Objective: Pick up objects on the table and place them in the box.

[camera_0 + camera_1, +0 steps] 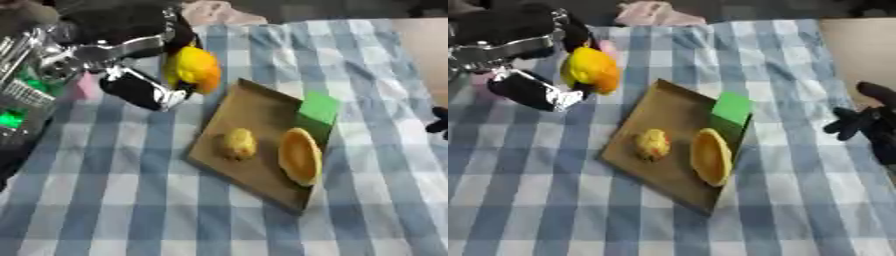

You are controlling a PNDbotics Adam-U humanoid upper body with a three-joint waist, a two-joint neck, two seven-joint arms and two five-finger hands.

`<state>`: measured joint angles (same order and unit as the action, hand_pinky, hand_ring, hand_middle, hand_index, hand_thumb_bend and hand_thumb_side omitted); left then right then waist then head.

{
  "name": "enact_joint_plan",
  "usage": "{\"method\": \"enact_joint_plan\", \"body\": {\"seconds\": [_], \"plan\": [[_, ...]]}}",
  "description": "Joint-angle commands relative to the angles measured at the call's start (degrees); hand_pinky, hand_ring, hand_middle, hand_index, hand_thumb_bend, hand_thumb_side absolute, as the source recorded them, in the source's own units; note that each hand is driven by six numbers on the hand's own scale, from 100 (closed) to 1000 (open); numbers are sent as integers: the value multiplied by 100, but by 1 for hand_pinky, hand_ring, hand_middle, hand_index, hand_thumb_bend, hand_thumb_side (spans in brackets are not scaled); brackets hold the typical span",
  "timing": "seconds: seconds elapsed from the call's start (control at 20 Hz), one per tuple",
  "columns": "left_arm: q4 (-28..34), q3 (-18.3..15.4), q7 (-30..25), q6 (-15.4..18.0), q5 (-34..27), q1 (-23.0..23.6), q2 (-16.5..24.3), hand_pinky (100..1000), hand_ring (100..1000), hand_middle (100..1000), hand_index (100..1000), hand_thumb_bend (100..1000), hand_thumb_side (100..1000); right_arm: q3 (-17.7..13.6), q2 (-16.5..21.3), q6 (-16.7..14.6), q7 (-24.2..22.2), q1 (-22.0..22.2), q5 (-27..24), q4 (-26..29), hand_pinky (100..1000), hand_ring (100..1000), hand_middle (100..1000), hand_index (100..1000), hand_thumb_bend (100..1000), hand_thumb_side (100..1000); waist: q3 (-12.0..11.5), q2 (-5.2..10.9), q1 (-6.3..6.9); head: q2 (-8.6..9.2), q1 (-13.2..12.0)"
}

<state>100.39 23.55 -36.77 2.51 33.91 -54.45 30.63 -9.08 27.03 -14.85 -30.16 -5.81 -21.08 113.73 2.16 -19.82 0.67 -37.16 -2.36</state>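
My left hand [140, 87] hangs above the table's left side, fingers and thumb curled round a yellow-orange fruit-like object [196, 69], just left of the flat brown box [254, 112]. Inside the box lie a small yellowish lumpy item [237, 144], an orange oval bread-like item [299, 156] and a green block [320, 107] at its far right edge. My right hand [868, 125] shows at the right edge, raised above the table; its fingers look dark and blurred.
A blue-and-white checked cloth [122, 200] covers the table. A pink cloth [654, 12] lies at the far edge. A pink thing [86, 87] shows behind my left arm. A bare tan surface [859, 47] lies at the far right.
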Motion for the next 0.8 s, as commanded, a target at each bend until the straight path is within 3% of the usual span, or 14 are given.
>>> {"method": "enact_joint_plan", "body": {"seconds": [0.05, 0.4, 0.8], "plan": [[-263, 114, -111, -24, 175, -265, -346, 624, 553, 477, 705, 100, 230, -6, 174, -16, -18, -39, -69, 86, 980, 723, 561, 967, 100, 489, 10, 147, -8, 58, -27], [-1261, 271, -44, -31, 783, -626, -1152, 640, 574, 497, 713, 100, 211, 9, 154, 31, -55, -43, -55, 86, 981, 723, 561, 967, 100, 496, 30, 146, 16, 14, -62], [-2314, 326, 176, 413, 1435, -684, -1496, 650, 586, 508, 718, 100, 213, 2, 121, 74, -59, -32, -44, 86, 982, 722, 561, 967, 100, 504, 63, 154, 42, 1, -90]]}}
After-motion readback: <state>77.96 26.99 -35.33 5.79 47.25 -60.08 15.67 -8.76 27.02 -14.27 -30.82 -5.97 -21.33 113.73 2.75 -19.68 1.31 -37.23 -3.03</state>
